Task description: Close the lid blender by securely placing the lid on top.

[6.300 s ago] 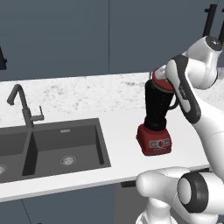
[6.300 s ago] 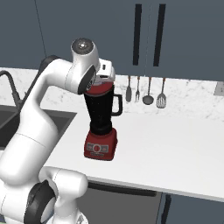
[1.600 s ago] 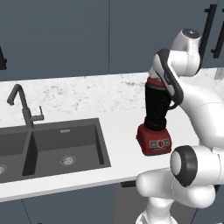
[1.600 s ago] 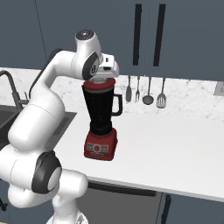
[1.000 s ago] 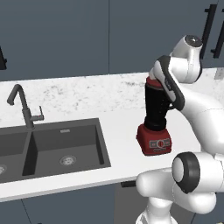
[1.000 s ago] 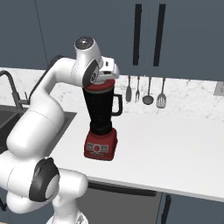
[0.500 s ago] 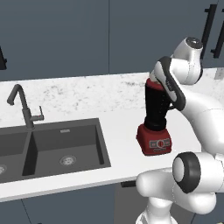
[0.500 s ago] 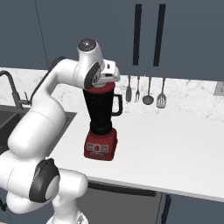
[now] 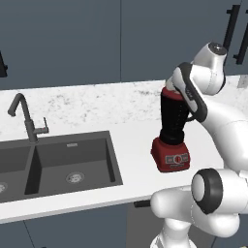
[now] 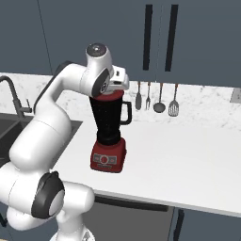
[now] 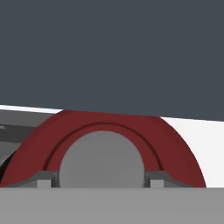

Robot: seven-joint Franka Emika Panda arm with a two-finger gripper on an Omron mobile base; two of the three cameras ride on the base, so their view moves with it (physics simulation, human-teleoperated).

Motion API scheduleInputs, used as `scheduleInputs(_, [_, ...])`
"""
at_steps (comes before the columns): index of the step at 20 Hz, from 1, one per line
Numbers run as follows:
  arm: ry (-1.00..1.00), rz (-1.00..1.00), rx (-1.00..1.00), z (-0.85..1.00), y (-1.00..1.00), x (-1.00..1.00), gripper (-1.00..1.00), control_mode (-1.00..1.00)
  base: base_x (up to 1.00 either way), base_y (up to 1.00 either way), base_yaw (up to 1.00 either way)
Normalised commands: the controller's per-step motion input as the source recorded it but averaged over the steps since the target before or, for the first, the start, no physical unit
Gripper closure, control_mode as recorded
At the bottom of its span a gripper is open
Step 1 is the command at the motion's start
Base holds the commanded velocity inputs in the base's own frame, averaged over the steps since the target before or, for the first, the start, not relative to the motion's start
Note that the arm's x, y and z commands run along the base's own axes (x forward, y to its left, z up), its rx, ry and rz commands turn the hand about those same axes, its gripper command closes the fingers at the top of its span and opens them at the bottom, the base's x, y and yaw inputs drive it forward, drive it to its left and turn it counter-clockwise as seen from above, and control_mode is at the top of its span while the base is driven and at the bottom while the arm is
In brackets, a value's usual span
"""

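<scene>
The blender (image 9: 174, 118) stands on the white counter, a dark jar with a side handle (image 10: 126, 113) on a red square base (image 10: 108, 157). The red lid (image 10: 109, 95) sits level on the jar's rim, also seen as the lid (image 9: 169, 92) under the hand. My gripper (image 11: 101, 180) is directly over it. In the hand view the lid (image 11: 109, 127) fills the lower half, and a fingertip (image 11: 43, 179) presses each side of its grey knob (image 11: 101, 157). The gripper (image 10: 114, 88) is shut on the lid.
A dark double sink (image 9: 68, 160) with a faucet (image 9: 24, 116) lies left of the blender. Several utensils (image 10: 155, 96) hang on the back wall to its right. The counter's front edge (image 10: 179, 202) runs close below the base.
The arm's upper joints have shifted slightly. The lid stays on the jar's rim with the gripper over it, and the blender has not moved.
</scene>
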Motion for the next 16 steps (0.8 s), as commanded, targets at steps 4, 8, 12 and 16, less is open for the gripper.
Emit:
scheduleInputs(4, [-0.06, 0.00, 0.00, -0.05, 0.00, 0.00, -1.00, -1.00, 0.00, 0.00, 0.00])
scheduleInputs(8, [-0.14, 0.00, 0.00, 0.01, 0.00, 0.00, -1.00, -1.00, 0.00, 0.00, 0.00])
scheduleInputs(12, [-0.16, 0.00, 0.00, 0.13, 0.00, 0.00, -1.00, -1.00, 0.00, 0.00, 0.00])
scheduleInputs(16, [-0.15, 0.00, 0.00, 0.19, 0.00, -0.27, -1.00, -1.00, 0.00, 0.00, 0.00])
